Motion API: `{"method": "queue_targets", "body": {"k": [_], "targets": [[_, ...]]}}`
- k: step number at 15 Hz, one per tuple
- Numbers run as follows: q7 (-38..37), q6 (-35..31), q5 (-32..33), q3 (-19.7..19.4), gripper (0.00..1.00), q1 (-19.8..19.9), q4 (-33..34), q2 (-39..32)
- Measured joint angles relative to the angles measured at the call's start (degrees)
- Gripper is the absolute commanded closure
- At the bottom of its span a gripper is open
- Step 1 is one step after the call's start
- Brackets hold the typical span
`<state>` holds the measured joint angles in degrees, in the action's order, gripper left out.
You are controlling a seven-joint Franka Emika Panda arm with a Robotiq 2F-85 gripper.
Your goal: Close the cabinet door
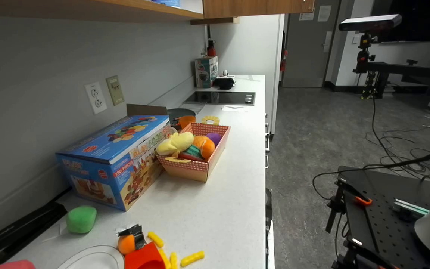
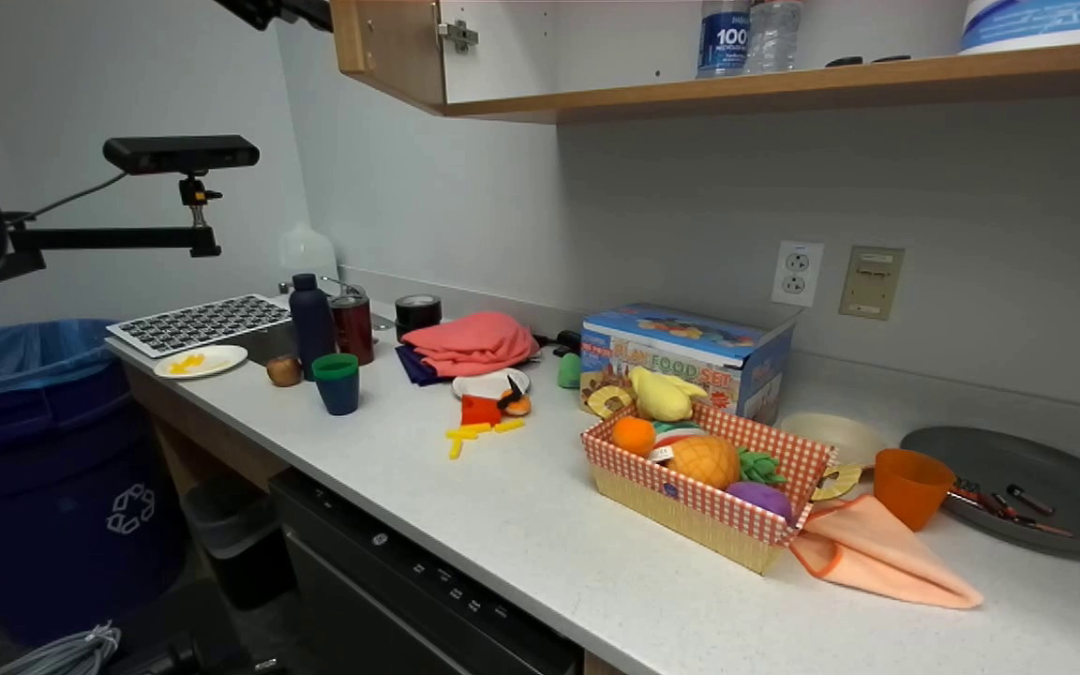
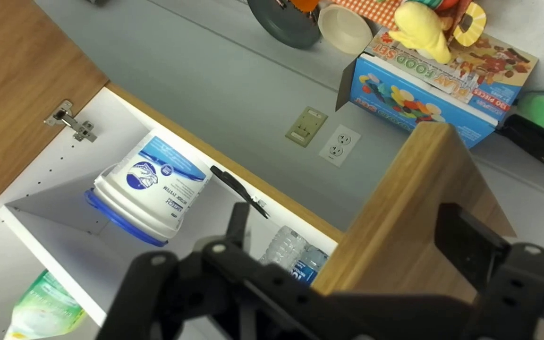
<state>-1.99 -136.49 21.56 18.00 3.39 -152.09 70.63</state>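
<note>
Cabinet door (image 3: pixel 404 226) stands open, hanging at one end of the wall cabinet (image 2: pixel 784 89), its edge btwn the gripper fingers (image 3: pixel 238 222). Gripper (image 3: pixel 345 212) is spread wide, nothing clamped: one finger on the interior side, one by the outer face; contact can't be told. Hinge (image 2: pixel 458 36) shows in an exterior view, so go for an arc, not a straight shove. Best bet: push w/ the outer-side finger, light force, wrist turning w/ the door. Inner finger must clear b4 the gap closes, or it'll prob. get pinched. Water bottles (image 3: pixel 285 245) are nearest inside, worth watching; Kimtech tub (image 3: pixel 163 189) sits farther along. Second door (image 3: pixel 21 80), tub end, also open. Play food box (image 3: pixel 446 80), down on the counter (image 2: pixel 465 478), shd be no bother.
</note>
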Motion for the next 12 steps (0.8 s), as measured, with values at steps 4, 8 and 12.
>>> {"method": "queue_targets", "body": {"k": [4,8,12], "targets": [[-1.5,-2.6,0.8,0.1,0.0,1.1,-0.9,0.5],[-1.6,-6.0,1.8,0.1,0.0,2.3,-2.1,0.9],[-1.5,-8.5,3.3,0.1,0.0,3.3,-3.0,1.0]]}}
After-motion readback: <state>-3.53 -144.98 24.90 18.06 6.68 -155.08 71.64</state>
